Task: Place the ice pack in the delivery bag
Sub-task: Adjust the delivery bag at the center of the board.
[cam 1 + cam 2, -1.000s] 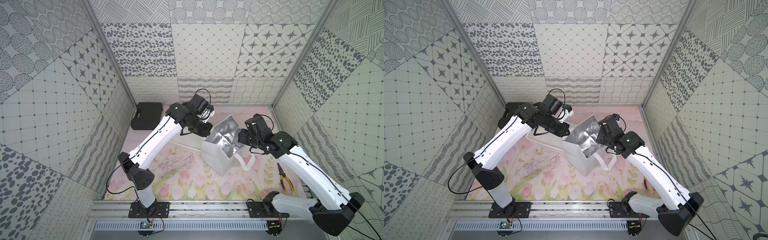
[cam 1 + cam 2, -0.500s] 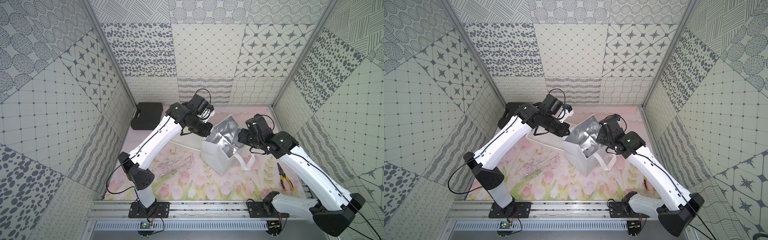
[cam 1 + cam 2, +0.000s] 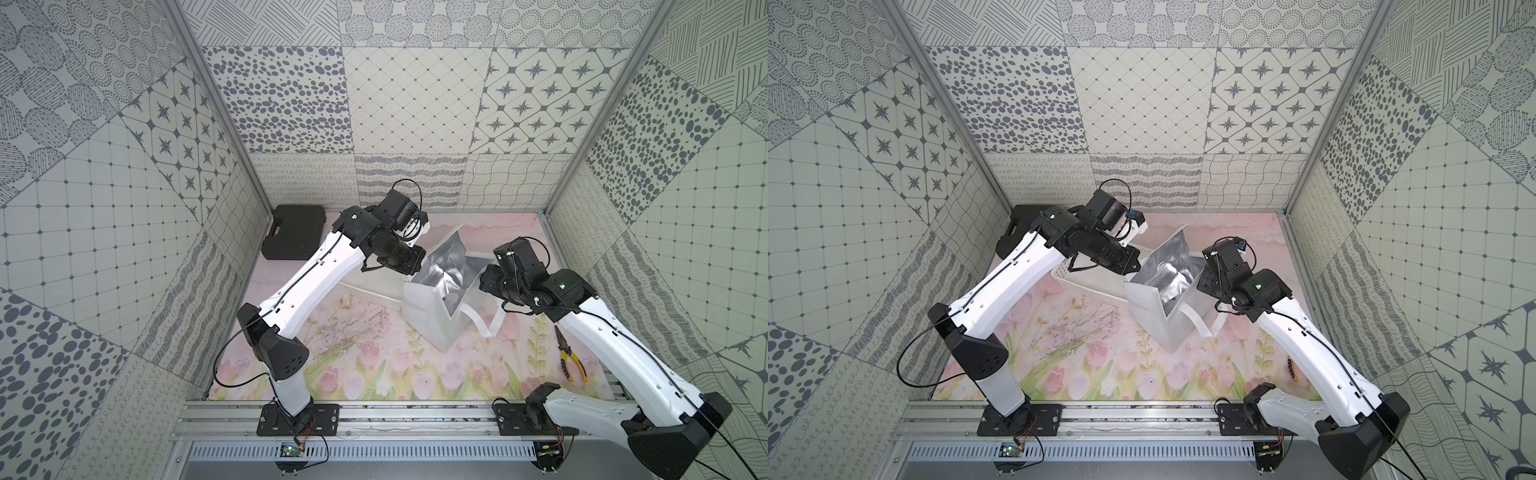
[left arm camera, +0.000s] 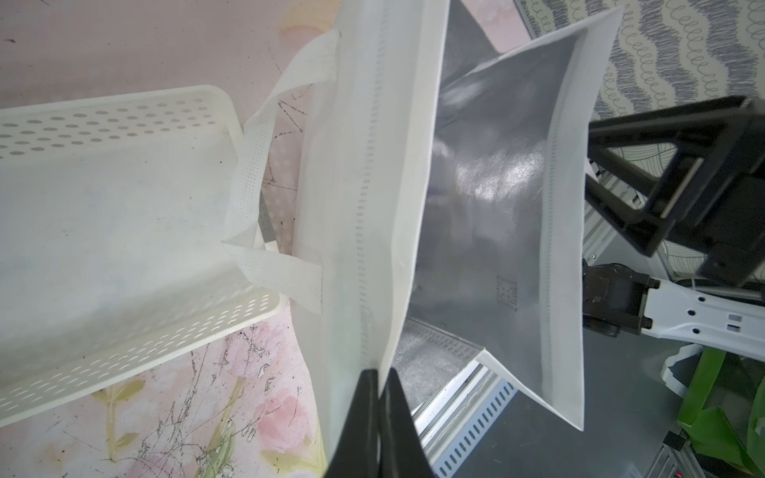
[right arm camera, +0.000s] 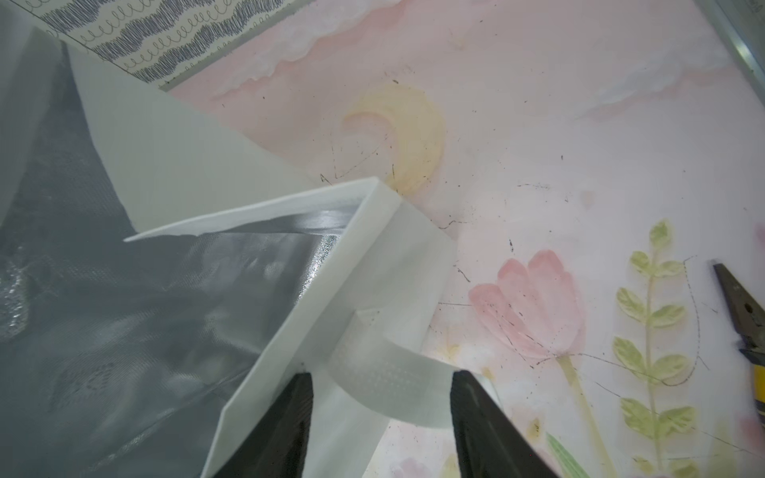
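Observation:
The delivery bag (image 3: 428,316) (image 3: 1150,311) stands mid-table, white outside, its mouth spread to show silver foil. My left gripper (image 4: 380,374) (image 3: 417,264) is shut on the rim of its near wall (image 4: 364,165) and holds that side up. My right gripper (image 5: 381,376) (image 3: 1202,282) hangs open at the opposite wall (image 5: 372,256). A strap handle (image 5: 385,385) hangs loosely below its fingers. I cannot clearly make out the ice pack. A small dark bluish patch (image 3: 1169,300) lies deep inside the bag.
A white perforated basket (image 3: 365,293) (image 4: 103,120) lies beside the bag under my left arm, nothing showing in it. A black case (image 3: 295,232) sits at the back left. Yellow-handled pliers (image 3: 571,361) (image 5: 745,318) lie by the right wall.

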Motion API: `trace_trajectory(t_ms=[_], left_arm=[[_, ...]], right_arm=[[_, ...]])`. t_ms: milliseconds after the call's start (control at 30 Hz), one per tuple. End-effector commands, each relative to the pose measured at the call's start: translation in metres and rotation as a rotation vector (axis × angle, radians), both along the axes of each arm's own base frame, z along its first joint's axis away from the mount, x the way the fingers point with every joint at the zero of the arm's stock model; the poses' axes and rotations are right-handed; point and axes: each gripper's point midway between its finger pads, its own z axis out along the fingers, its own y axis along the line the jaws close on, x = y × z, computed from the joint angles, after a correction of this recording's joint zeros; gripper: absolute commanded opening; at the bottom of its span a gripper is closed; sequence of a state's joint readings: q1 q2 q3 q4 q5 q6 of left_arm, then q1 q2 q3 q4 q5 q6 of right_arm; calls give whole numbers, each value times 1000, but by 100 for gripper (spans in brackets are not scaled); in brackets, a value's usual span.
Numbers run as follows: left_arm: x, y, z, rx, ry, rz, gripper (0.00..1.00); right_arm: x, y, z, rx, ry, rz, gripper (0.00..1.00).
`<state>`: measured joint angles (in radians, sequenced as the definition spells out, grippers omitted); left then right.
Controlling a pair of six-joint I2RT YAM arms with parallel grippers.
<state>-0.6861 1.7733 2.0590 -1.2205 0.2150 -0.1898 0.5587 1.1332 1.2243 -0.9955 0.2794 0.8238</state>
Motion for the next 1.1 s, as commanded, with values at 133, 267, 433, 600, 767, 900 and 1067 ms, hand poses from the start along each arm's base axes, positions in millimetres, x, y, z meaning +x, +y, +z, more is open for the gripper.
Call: trace_trajectory(t_ms=[133,267,433,600,767,900,1067], left_arm=[[-4,0,6,-23,2,-3,0],[-4,1,7,-22,-4,-4,0],[-3,0,5,-23,1,-5,0],[-6,0,6,-30,14,-3,0],[-14,-9,7,-91,86,24,0],[-16,-13,5,-128,144,80,0],[-19,-17,8,-171,187,140,0]], right_arm=[[17,15,40,103,-117,11,57],[19,19,46,122,-129,17,58],[21,26,19,111,-54,27,57],[25,28,13,91,-46,38,36],[36,22,26,36,-90,58,10],[50,15,29,15,-88,79,0],[69,13,36,-11,-108,139,0]])
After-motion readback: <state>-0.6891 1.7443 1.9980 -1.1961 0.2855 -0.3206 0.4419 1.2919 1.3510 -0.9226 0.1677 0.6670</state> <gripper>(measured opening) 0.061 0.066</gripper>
